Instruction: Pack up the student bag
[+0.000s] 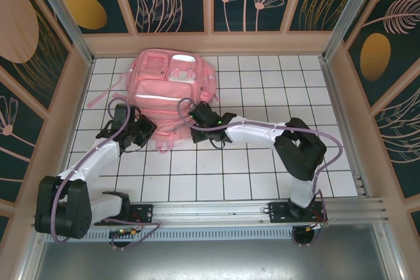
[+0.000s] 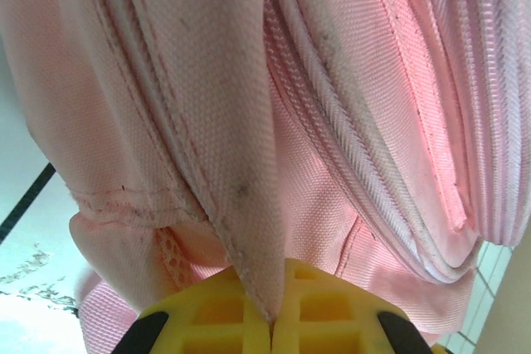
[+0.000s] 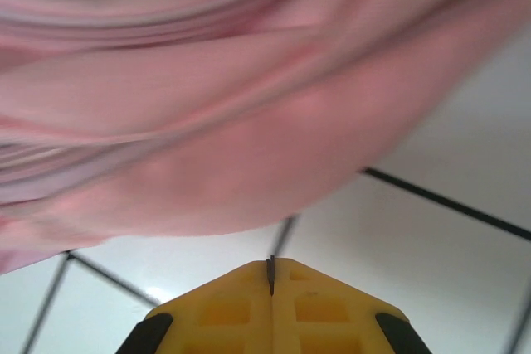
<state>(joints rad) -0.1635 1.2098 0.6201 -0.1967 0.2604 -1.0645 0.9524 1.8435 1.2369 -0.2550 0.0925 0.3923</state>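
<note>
Item: student bag (image 1: 167, 83), pink, lying at the far left-centre of the white gridded table (image 1: 275, 162); left gripper (image 2: 271, 319), yellow fingers pinched on a fold of the bag's fabric at its near edge; right gripper (image 3: 271, 269), jaws pressed together, nothing between them, just beside the bag's near edge.
</note>
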